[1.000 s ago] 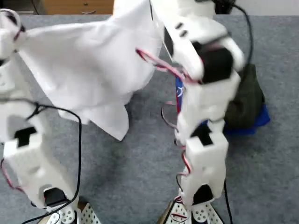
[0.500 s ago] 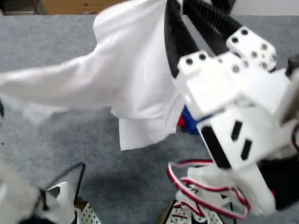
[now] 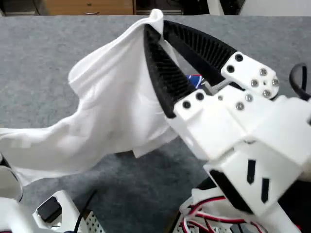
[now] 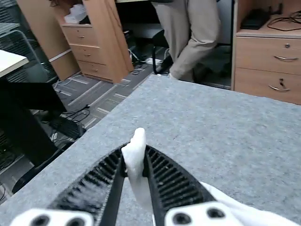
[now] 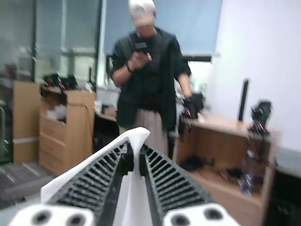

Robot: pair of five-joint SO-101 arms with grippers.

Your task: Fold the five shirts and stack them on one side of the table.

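**One shirt, two grippers, both clamped on**

Count one white shirt (image 3: 112, 111), and it was up in the air! The right gripper (image 5: 135, 149) had its two black ribbed jaws closed on a fold of it, with a nub of white cloth poking out past the tips. In the high view that gripper was raised well above the grey table (image 3: 48, 43), close under the camera. The shirt draped off the jaws and trailed down toward the lower left, where its end ran off the picture's edge.

It was the same story at the left gripper (image 4: 135, 155). Two ribbed jaws were pinched tight on a strip of the white cloth above the table, with more of it bunched beneath them. So that made two grippers, each clamped on the one shirt.

Between the right gripper's jaws in the high view, one small blue-and-red patch (image 3: 194, 80) peeked through from behind. What it was could not be told. Past the table's edge in the left wrist view stood two wooden drawer units (image 4: 268, 52).
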